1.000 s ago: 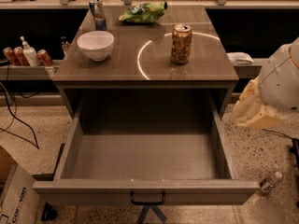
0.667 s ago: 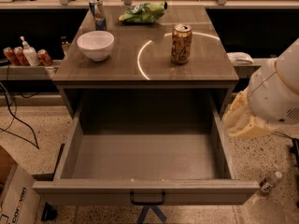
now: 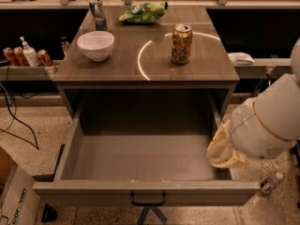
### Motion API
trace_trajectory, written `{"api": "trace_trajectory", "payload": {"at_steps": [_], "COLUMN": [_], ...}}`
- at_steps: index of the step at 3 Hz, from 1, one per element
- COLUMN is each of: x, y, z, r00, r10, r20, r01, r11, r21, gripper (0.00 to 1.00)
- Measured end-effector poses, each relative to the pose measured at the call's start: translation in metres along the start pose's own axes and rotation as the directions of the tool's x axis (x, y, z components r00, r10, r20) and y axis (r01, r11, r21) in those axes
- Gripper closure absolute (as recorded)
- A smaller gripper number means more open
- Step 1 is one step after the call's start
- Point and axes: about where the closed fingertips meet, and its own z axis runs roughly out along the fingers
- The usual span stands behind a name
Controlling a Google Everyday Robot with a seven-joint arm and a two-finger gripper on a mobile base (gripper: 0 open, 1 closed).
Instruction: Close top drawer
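Rightward, gripper (image 3: 224,150) beside open top drawer (image 3: 140,157)

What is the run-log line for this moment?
top drawer: pulled out, nothing inside | gripper: at drawer's right wall, near front | closing: not yet done

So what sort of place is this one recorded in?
Probably a lab or office test area: a can, chip bag and bowl staged on a lone cabinet, loose cables on the speckled floor. The pincer sits at the right wall of the open top drawer.
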Motion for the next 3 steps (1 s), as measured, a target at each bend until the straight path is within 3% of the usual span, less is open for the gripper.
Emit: {"api": "trace_trajectory", "payload": {"at_steps": [1,3], "x": [0.004,0.019], "y": [0.013,0.034], "z": [0.022,0.064], "r00": [1.0,0.996], "r10": [0.0,0.075], "r20": [0.022,0.043], "r01": [0.001,-0.072], "r11": [1.0,0.9953], "r21": [-0.01,-0.064], "gripper": [1.0,1.0]}}
